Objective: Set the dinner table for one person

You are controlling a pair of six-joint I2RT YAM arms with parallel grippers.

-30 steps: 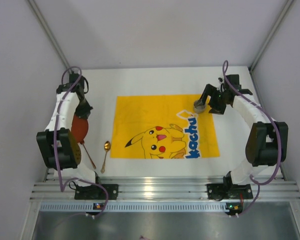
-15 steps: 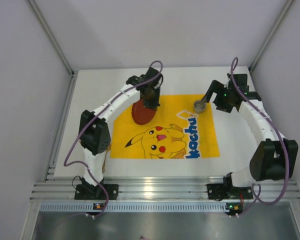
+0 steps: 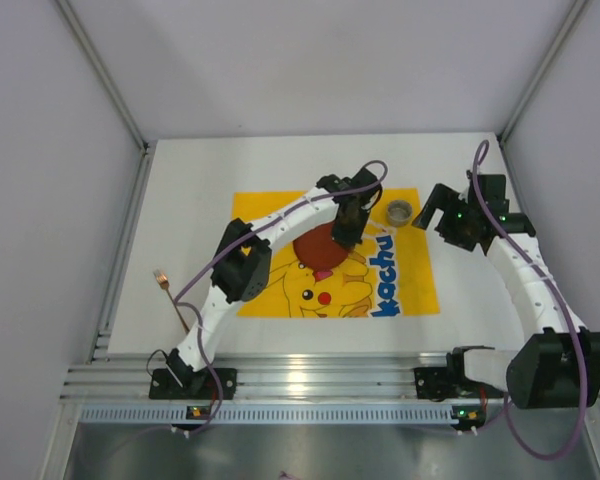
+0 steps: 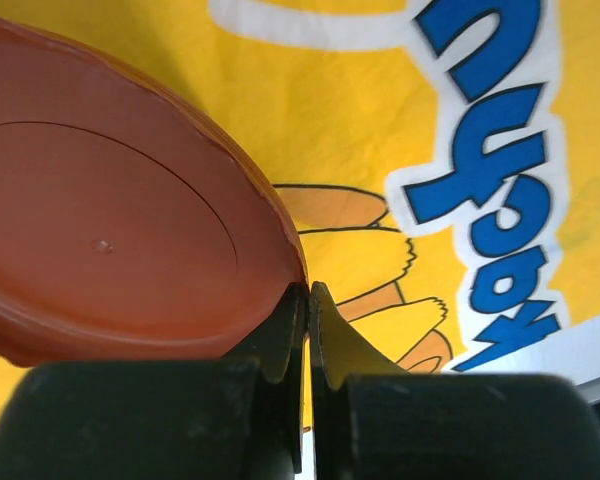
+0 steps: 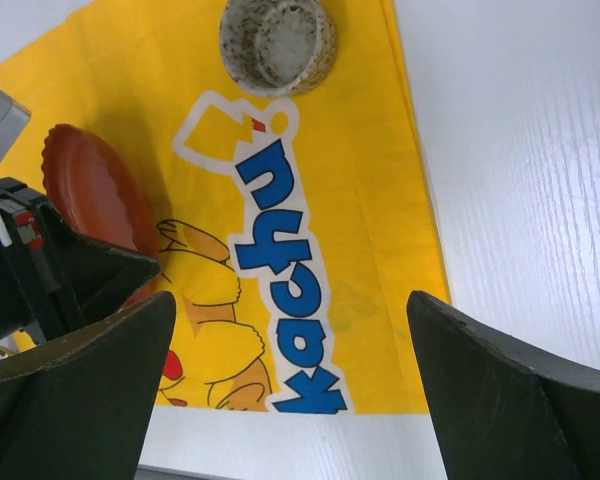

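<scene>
Desk (image 3: 180, 200), a plain white top with a ribbed rail along the frame's bottom, is carrying a yellow mat (image 3: 420, 285) at centre. A speckled cup (image 3: 400, 211) is already sitting on the mat's upper right corner. The left end effector (image 4: 308, 310) is pinching the rim of a red plate (image 3: 318, 250) over the mat's middle; the right end effector (image 5: 290, 310) is gaping, empty. A fork (image 3: 170, 296) is lying off-mat at lower left, seemingly awaiting placement

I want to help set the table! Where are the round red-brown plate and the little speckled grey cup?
round red-brown plate (image 4: 110, 230): left wrist view, on its flat middle.
little speckled grey cup (image 5: 278, 40): right wrist view, on its inside bottom.
</scene>
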